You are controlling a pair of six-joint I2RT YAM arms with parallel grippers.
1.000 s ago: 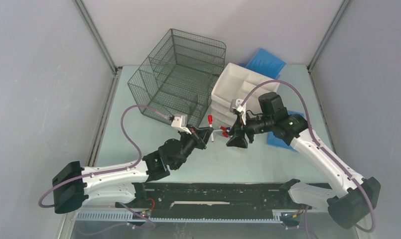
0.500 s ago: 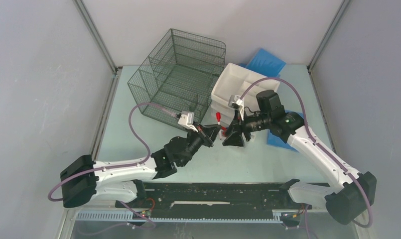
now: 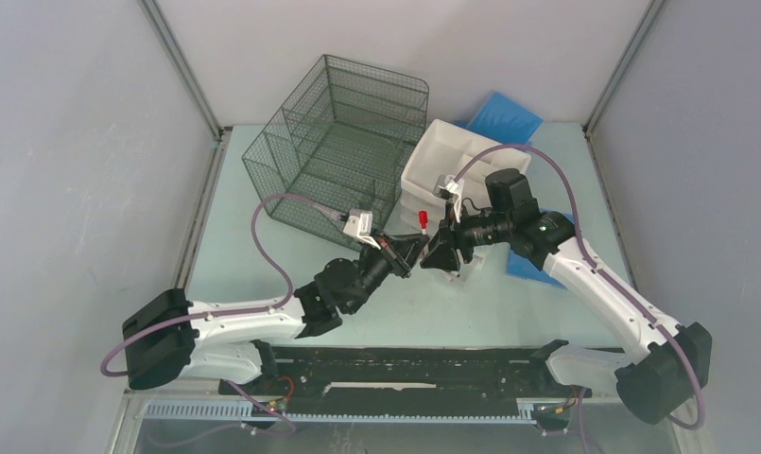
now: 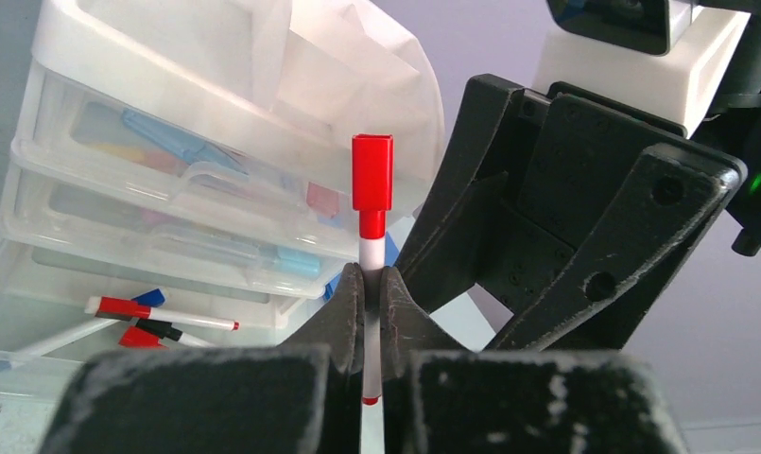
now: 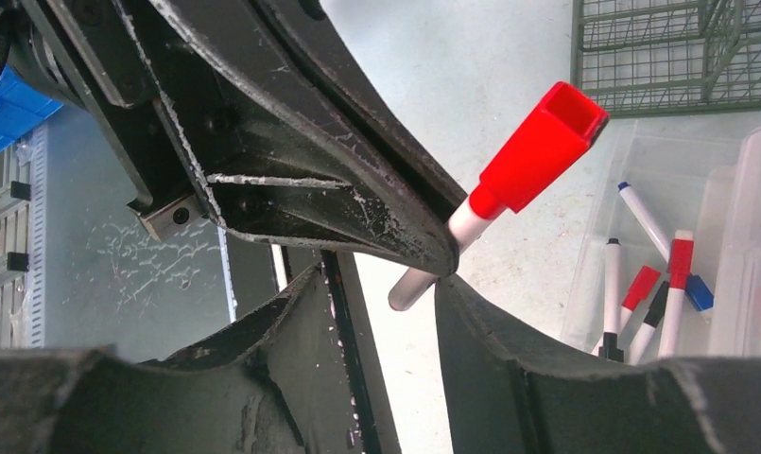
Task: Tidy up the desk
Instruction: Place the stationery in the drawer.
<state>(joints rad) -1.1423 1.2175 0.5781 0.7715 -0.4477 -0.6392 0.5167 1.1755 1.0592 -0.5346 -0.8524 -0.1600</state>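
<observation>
On the desk point(image 3: 227, 248), the open bottom drawer point(image 5: 594, 227) holds several loose markers point(image 5: 679, 279).

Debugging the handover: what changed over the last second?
The left gripper carried the red-capped marker right and back toward the white drawer unit; the open right gripper edged left to meet it. Left grip, drawer unit and wire-mesh organizer stayed as they were.

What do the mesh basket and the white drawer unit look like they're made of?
Mesh basket: probably dark coated metal wire, a thin, stiff grid you can see through. Drawer unit: white translucent plastic, fairly glossy; blue items show dimly through its fronts.
</observation>
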